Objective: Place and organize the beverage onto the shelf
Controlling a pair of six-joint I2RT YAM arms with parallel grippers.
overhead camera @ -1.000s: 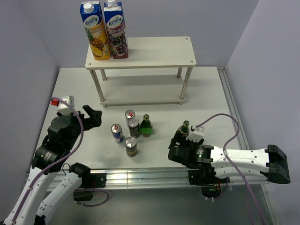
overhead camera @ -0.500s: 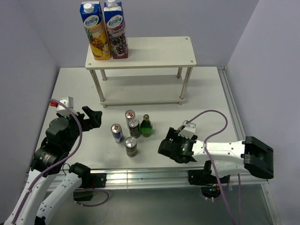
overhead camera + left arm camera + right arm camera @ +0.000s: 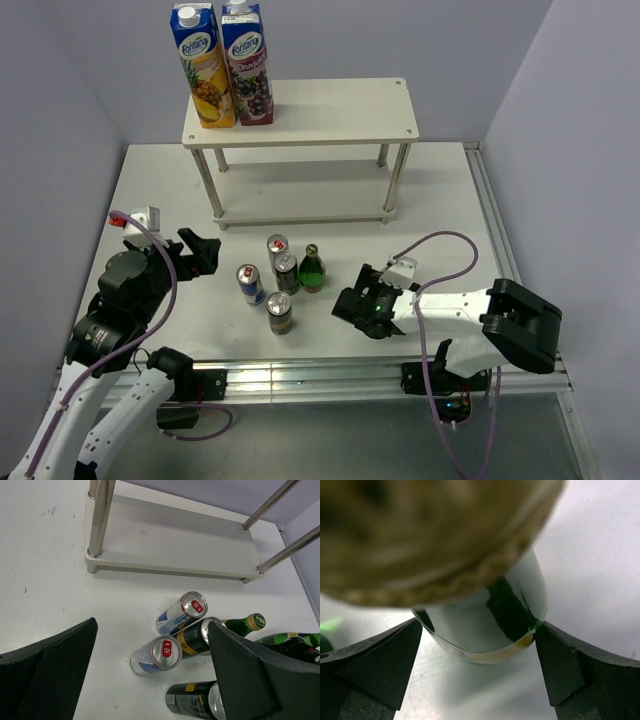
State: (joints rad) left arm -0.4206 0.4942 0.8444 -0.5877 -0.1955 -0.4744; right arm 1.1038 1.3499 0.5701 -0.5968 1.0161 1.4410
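Top view: the right fingers (image 3: 375,665), spread wide, straddle a green bottle (image 3: 485,625) on the counter (image 3: 440,200) in front of the shelf's (image 3: 300,112) right half, while the left fingers (image 3: 45,675), equally wide and empty, hover before its left end.

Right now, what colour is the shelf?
White; the shelf shows best in the top view.
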